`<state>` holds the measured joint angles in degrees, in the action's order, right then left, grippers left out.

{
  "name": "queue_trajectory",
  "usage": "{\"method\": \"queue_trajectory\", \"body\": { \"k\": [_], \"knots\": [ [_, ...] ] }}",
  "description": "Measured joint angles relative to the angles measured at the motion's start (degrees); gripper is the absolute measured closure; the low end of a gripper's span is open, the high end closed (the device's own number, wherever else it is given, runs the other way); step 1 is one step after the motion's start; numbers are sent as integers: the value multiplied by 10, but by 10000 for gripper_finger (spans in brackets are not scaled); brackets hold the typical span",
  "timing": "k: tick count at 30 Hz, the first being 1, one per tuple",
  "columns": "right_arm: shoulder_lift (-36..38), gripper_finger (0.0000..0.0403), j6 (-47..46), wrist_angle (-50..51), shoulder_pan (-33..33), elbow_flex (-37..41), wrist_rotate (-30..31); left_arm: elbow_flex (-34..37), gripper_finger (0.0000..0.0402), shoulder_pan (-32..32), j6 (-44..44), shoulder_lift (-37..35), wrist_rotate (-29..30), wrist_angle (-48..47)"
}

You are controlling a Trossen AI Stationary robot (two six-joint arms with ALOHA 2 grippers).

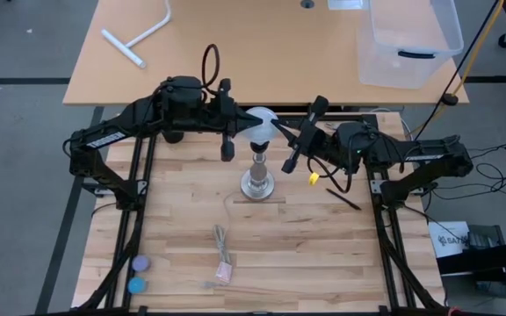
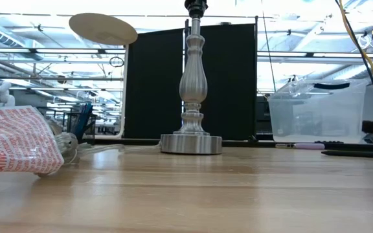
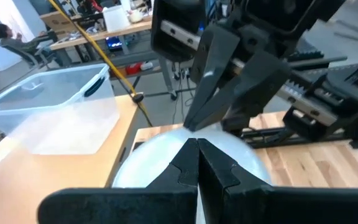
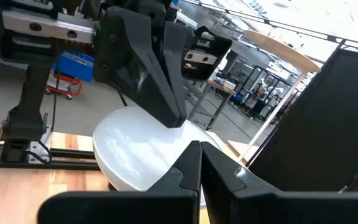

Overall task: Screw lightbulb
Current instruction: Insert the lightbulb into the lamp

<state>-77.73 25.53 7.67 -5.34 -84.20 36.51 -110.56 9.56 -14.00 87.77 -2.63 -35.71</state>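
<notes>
The lightbulb stands globe up on top of the upright metal lamp post at the table's middle; the low view shows only the post and its round base. My left gripper comes level from the table's left, shut, with its tips at the globe. My right gripper comes level from the right, also shut, at the globe's opposite side. Each wrist view shows the white globe with the other arm's fingers beyond it. My left gripper sets its shut fingertips against the globe's left upper side, coming level from the table's left. The bulb stays upright on the post. My right gripper sets its shut fingertips against the globe's right upper side, coming level from the table's right, facing the left gripper.
A thin cord with a pink tag lies near the front; two round caps lie at the front left. A yellow tag is on the right arm's cable, and a dark stick lies right of the post. A clear bin stands on the far table.
</notes>
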Motion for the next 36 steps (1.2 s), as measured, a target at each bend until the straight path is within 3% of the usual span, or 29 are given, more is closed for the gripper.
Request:
{"method": "queue_trajectory", "body": {
  "k": [11, 18, 28, 32, 36],
  "knots": [
    [2, 401, 17, 2, -9, 1, -3, -1, 401, -1, 0, -2, 19, -15],
    [23, 364, 45, 28, -63, 4, -7, -2, 401, 0, 2, -2, 23, -14],
    [57, 260, -136, 212, -88, 3, -11, -2, 401, 0, 5, -2, 23, -22],
    [48, 252, -169, 178, -74, 38, -17, -2, 401, 0, 5, -2, 23, -22],
    [42, 277, -189, 98, -54, 107, -22, -2, 401, 0, 6, -2, 23, -21]
  ]
}}
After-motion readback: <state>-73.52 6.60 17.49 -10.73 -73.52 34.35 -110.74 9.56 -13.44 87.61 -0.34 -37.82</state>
